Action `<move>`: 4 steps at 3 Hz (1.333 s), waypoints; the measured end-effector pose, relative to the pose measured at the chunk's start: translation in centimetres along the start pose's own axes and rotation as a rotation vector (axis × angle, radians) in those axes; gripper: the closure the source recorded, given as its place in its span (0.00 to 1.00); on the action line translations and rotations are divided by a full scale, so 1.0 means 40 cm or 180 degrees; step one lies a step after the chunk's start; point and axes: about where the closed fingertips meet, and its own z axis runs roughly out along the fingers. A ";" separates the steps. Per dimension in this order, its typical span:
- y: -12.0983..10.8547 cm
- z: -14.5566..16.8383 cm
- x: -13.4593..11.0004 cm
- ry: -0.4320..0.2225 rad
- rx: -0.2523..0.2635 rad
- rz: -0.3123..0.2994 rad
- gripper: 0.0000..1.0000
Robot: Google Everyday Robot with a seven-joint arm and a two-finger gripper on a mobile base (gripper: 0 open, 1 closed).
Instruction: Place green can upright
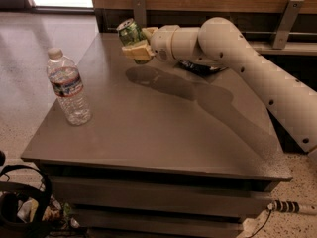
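The green can [130, 33] is a small dark green metal can with a silver end, held tilted in the air above the far part of the grey table [163, 133]. My gripper [137, 44] is shut on the green can, its pale fingers [136, 51] clamped around the can's body. The white arm reaches in from the right. The can's lower end shows below the fingers.
A clear plastic water bottle [69, 87] with a white cap stands upright near the table's left edge. A dark snack bag [200, 67] lies behind the arm, mostly hidden. A wooden wall with metal brackets [140, 9] runs behind the table. Cables and headphones [20, 207] lie on the floor at lower left.
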 end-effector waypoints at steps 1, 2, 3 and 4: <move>0.001 0.001 0.001 -0.0010 0.0006 0.0010 1.00; 0.018 0.010 0.021 -0.0184 0.0120 0.0173 1.00; 0.032 0.021 0.011 -0.0464 0.0355 0.0297 1.00; 0.033 0.021 0.009 -0.0608 0.0461 0.0364 1.00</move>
